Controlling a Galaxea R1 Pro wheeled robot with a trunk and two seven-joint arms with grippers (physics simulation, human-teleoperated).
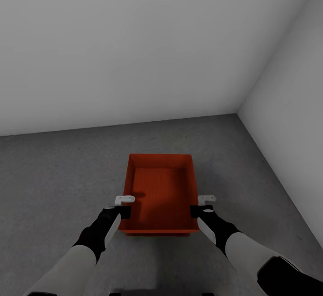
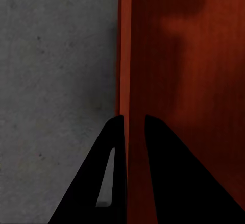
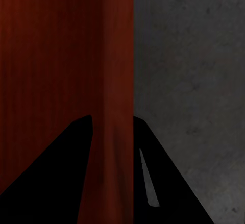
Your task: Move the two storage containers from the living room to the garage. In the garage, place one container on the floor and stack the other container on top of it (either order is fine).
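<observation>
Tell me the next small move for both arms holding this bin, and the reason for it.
Probably lower it straight down. The left gripper and right gripper each straddle a side wall of the orange-red container, one finger inside, one outside. It hangs over grey concrete floor near a white wall corner. Whether it already touches the floor can't be told, so release only after contact.
</observation>
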